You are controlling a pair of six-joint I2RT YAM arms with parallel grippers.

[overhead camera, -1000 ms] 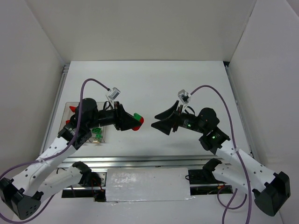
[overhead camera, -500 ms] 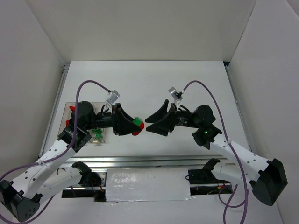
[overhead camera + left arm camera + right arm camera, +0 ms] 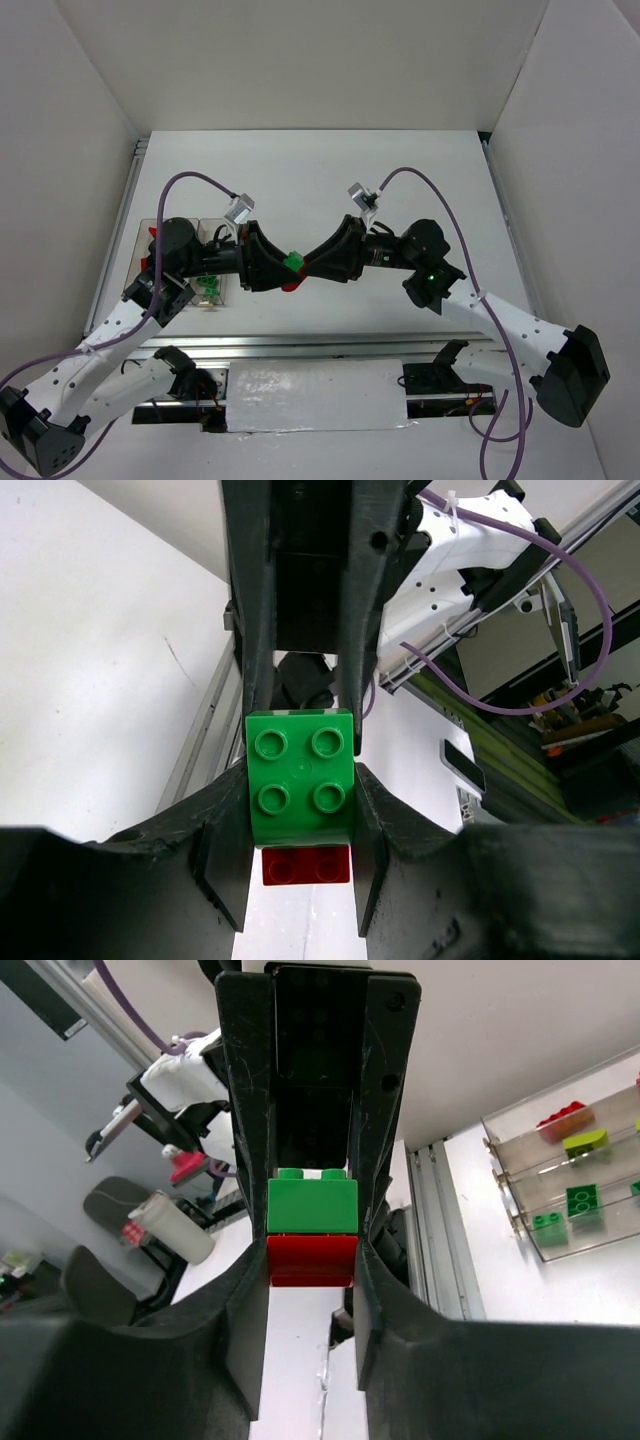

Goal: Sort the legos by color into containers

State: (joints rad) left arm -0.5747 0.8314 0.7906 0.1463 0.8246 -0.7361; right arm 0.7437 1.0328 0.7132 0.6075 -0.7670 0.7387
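Top view: left arm (image 3: 190,255) is covering most of the containers (image 3: 212,292), and the bricks inside are reading too small to sort. Left claw (image 3: 286,272) and right claw (image 3: 303,264) are masking the green-red stack (image 3: 293,266). Right wrist view: the frame edge is cutting off the containers (image 3: 560,1170). Left wrist view: green brick (image 3: 300,785) is hiding most of the red brick (image 3: 306,865).
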